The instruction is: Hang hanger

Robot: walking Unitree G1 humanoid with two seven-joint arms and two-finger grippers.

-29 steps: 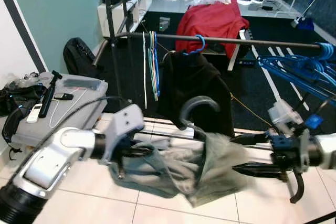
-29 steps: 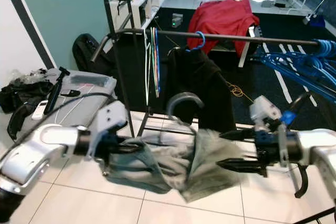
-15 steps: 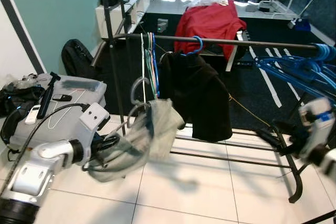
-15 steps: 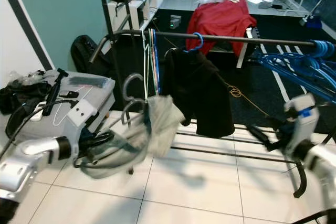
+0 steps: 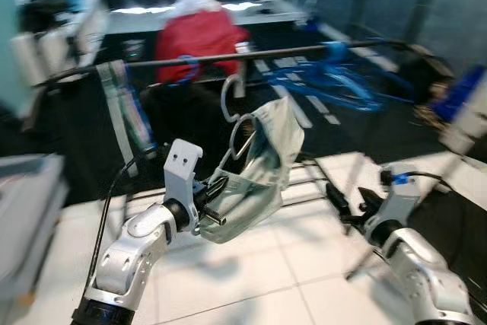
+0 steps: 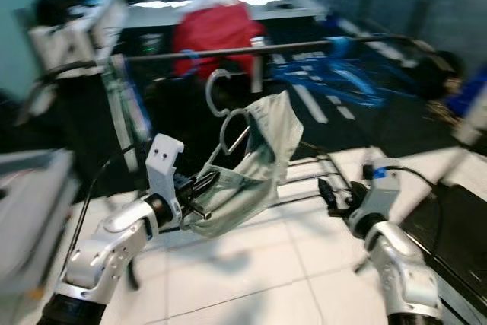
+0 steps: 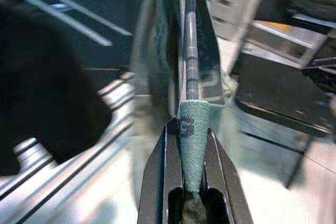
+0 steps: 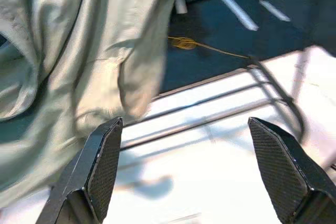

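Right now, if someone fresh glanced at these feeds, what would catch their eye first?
The left gripper, shut on a hanger draped with a pale green garment, held up in front of the clothes rail. Next, the red cloth behind the rail and the blue hangers bunched toward its right end. The right gripper is open, off to the garment's right.

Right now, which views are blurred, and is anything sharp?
Both eye views are motion-smeared, the rail and blue hangers worst; left wrist view keeps the left gripper and the hanger it clamps fairly sharp; right wrist view shows the open right gripper sharp, garment soft.
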